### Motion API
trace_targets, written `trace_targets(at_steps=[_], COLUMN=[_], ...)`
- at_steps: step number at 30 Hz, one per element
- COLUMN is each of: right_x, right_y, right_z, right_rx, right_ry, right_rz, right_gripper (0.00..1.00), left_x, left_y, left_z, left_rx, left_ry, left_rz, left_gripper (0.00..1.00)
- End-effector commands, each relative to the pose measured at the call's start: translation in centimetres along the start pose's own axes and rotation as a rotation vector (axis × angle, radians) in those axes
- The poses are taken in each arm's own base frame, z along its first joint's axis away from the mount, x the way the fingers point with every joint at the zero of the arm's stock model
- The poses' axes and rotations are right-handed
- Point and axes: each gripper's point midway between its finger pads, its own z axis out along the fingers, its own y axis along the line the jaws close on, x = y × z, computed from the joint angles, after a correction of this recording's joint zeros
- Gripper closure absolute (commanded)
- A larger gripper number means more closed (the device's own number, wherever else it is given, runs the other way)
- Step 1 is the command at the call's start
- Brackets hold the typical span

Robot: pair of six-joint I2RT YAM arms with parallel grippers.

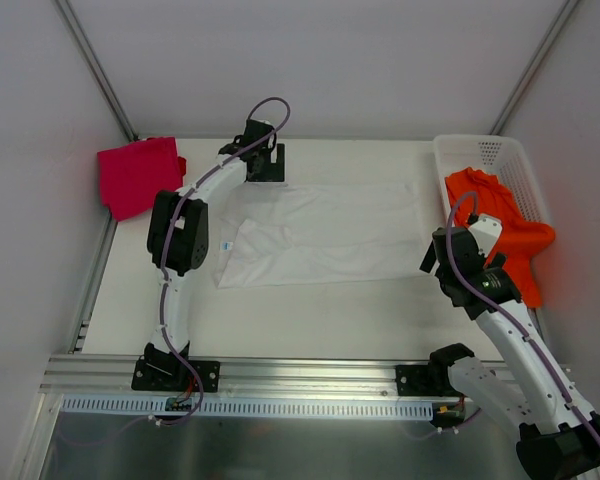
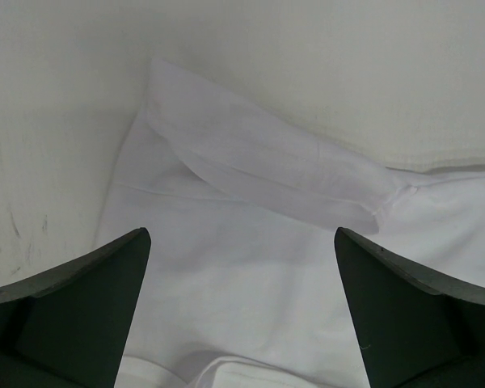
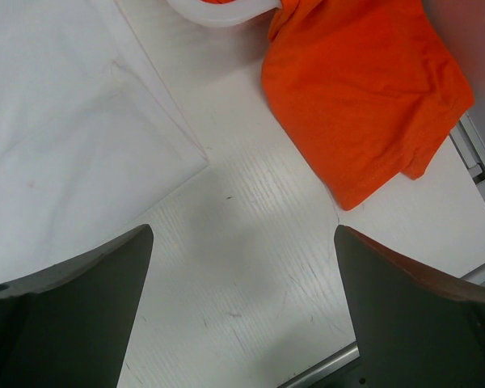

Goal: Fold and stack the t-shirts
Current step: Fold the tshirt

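On the tabletop (image 1: 310,320) the white shirt (image 1: 320,235) lies flat, ready for folding. The left claw (image 2: 242,234) hangs over its far left corner, spread wide and empty, maybe to grab the sleeve. The right claw (image 3: 242,234), also spread and empty, waits at its right edge. A red shirt (image 1: 135,175) sits to its left. An orange shirt (image 1: 505,225) spills from a basket (image 1: 515,160) to its right.

A lab test cell: plain white walls (image 1: 330,60), aluminium-framed table (image 1: 310,320)

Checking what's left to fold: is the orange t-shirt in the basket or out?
Half out: the orange t-shirt drapes over the near rim of the basket onto the table.
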Motion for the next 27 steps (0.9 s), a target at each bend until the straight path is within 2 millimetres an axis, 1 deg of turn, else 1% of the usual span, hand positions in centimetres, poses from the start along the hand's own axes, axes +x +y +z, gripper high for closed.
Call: trace_targets(at_steps=[1,5,10,12,13,15,18,20,21,27], right_x=[0.2,0.1,0.3,0.5,0.5,0.7,0.9,1.0,1.0,1.4], right_y=[-0.4,-0.5,-0.5,-0.4,-0.4,-0.3,-0.1,0.0,0.3,0.9], right_z=[-0.2,0.0,0.2,0.3,0.4,0.6,0.9,1.2,1.3,2.1], right_rx=[0.013,0.023,0.030,0.030,0.031,0.034,0.039,0.040,0.037,0.038], right_ry=[0.001,-0.001,0.006,0.008,0.009,0.012,0.020,0.022,0.023,0.039], right_rz=[-0.003,-0.008,-0.014,-0.019,-0.020,-0.023,-0.029,-0.035,-0.034,-0.044], right_gripper=[0.01,0.00,0.01,0.01,0.01,0.01,0.01,0.01,0.00,0.00], left_x=[-2.0,-1.8,-2.2,-2.4,-2.2,-2.5,-2.0,-2.4,-2.0,-2.8], left_y=[0.4,1.3,3.3,3.6,3.8,3.8,3.8,3.8,3.8,3.3], left_z=[0.2,1.0,2.3,2.7,3.2,3.7,4.9,5.2,5.8,6.6], left_rx=[0.015,-0.013,-0.043,-0.030,-0.029,-0.006,0.010,0.019,0.020,0.069], left_ry=[-0.041,-0.041,-0.049,-0.049,-0.040,-0.040,-0.023,-0.029,-0.019,-0.033], left_rz=[-0.066,-0.100,-0.199,-0.236,-0.247,-0.276,-0.288,-0.288,-0.289,-0.313], left_gripper=[0.01,0.02,0.03,0.04,0.04,0.04,0.05,0.05,0.05,0.07])
